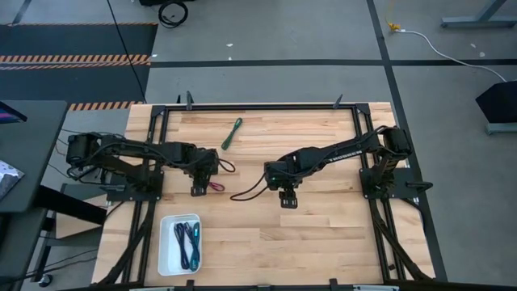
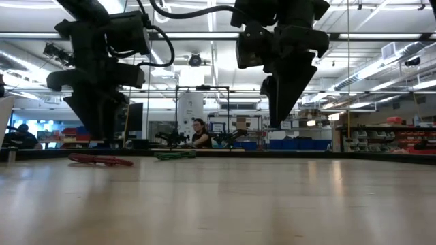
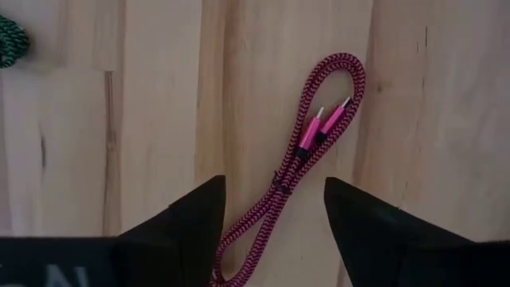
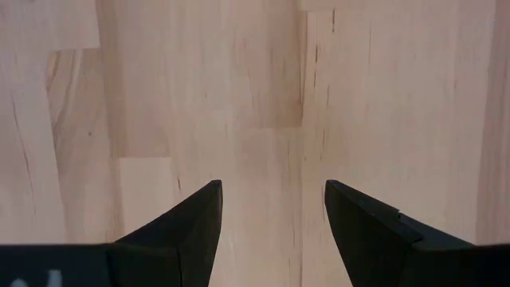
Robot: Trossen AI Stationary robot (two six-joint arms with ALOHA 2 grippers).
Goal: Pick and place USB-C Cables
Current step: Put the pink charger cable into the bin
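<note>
The magenta USB-C cable is straddled on the wooden table by the spread, empty left gripper, while the right gripper is held open over bare wood.

The pale butcher-block wooden tabletop sits on grey concrete floor. Hazard-striped orange-and-black tape runs at ten o'clock. Beyond, a seated person, blue storage bins, and bright fluorescent ceiling strips.
</note>
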